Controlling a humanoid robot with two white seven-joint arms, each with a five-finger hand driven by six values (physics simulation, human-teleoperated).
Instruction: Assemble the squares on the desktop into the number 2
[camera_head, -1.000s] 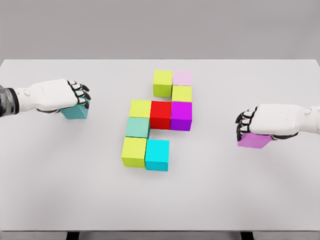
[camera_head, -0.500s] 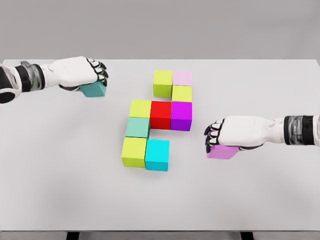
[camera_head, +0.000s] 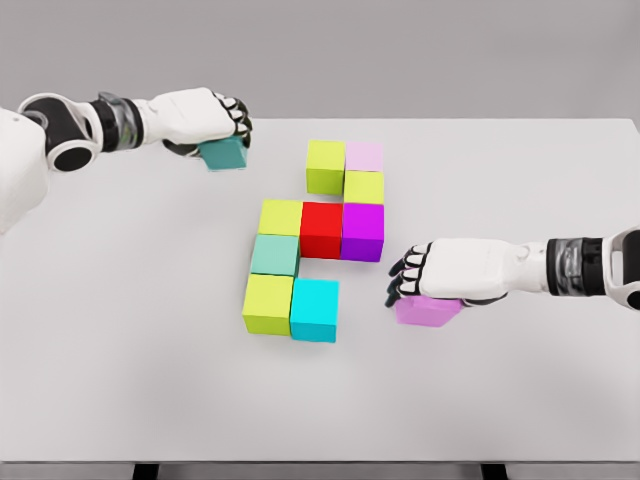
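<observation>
Right hand (camera_head: 440, 280) grips lilac-pink cube (camera_head: 428, 310) on white desktop (camera_head: 150, 340), just right of cyan cube (camera_head: 315, 309) at the 2's foot. Left hand (camera_head: 205, 118) grips teal cube (camera_head: 224, 153), left of lime-green top cube (camera_head: 326, 166).

Eleven cubes are seen at the white desktop (camera_head: 120, 330). A lime cube (camera_head: 325, 166), pale pink cube (camera_head: 364, 156) and yellow-green cube (camera_head: 364, 187) form the top. A yellow cube (camera_head: 281, 217), red cube (camera_head: 322, 229) and magenta cube (camera_head: 363, 231) make the middle row. Below, a sea-green cube (camera_head: 275, 255), olive-yellow cube (camera_head: 268, 303) and cyan cube (camera_head: 314, 309) are joined. A teal cube (camera_head: 224, 154) (far left) and a violet cube (camera_head: 428, 310) are held apart.
</observation>
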